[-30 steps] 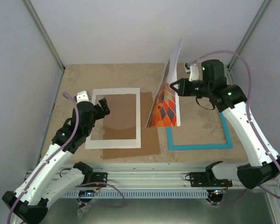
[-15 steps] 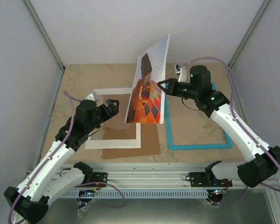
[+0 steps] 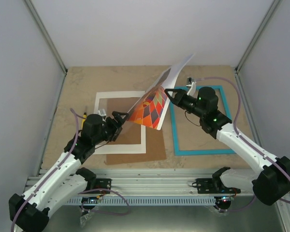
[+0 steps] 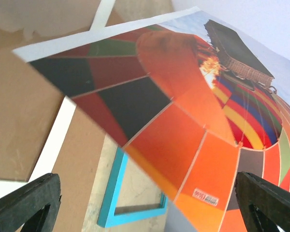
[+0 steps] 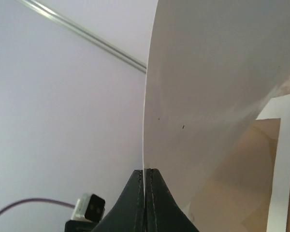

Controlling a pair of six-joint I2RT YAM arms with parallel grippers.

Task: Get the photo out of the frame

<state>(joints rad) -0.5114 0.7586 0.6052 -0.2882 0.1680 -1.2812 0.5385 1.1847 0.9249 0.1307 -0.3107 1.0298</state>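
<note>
The photo (image 3: 150,105) is pinched by right end effector (image 3: 168,92), left end effector (image 3: 121,121) gaping wide.

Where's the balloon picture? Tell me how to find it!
Look above the middle of the sandy table, where the right end effector pinches a sheet in the air. That is the photo: bright orange patchwork, unlike the flat white mat and turquoise frame.
</note>
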